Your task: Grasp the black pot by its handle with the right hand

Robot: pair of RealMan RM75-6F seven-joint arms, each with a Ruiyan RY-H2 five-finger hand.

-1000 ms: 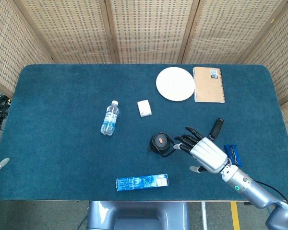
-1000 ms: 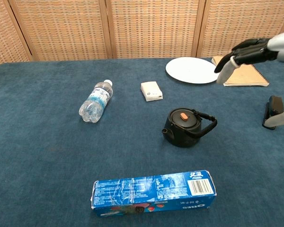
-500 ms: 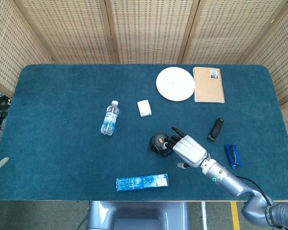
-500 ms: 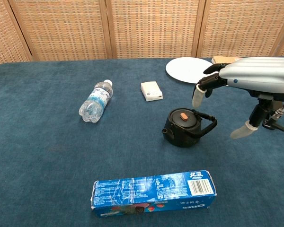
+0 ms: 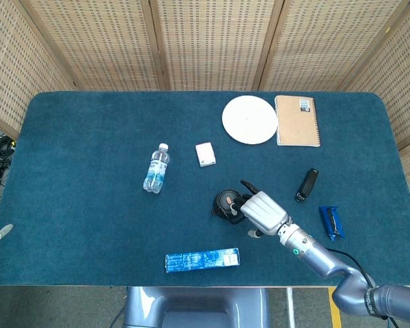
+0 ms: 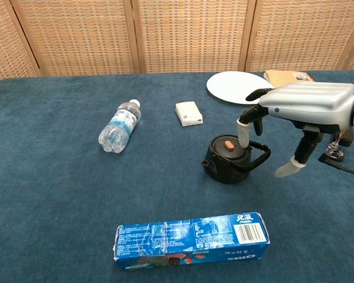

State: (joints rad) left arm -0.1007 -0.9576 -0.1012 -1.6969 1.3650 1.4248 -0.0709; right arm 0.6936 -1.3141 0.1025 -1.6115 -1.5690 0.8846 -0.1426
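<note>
The small black pot (image 5: 225, 203) (image 6: 226, 159) with an orange knob on its lid stands mid-table. Its arched handle (image 6: 256, 157) leans to the right. My right hand (image 5: 262, 211) (image 6: 304, 105) hovers just over the handle, holding nothing. Its fingers (image 6: 244, 132) hang down at the pot's lid and its thumb (image 6: 289, 168) drops to the right of the handle. Whether a fingertip touches the handle I cannot tell. Only a pale tip of my left hand (image 5: 1, 233) shows at the head view's left edge.
A water bottle (image 5: 156, 168) lies to the left and a white box (image 5: 205, 154) behind the pot. A plate (image 5: 249, 119) and a notebook (image 5: 297, 120) sit at the back. A blue biscuit box (image 5: 202, 260) lies in front. A black bar (image 5: 306, 184) and a blue wrapper (image 5: 331, 222) lie to the right.
My right hand has travelled left from beside the black bar and come down over the pot's handle. The pot has not moved.
</note>
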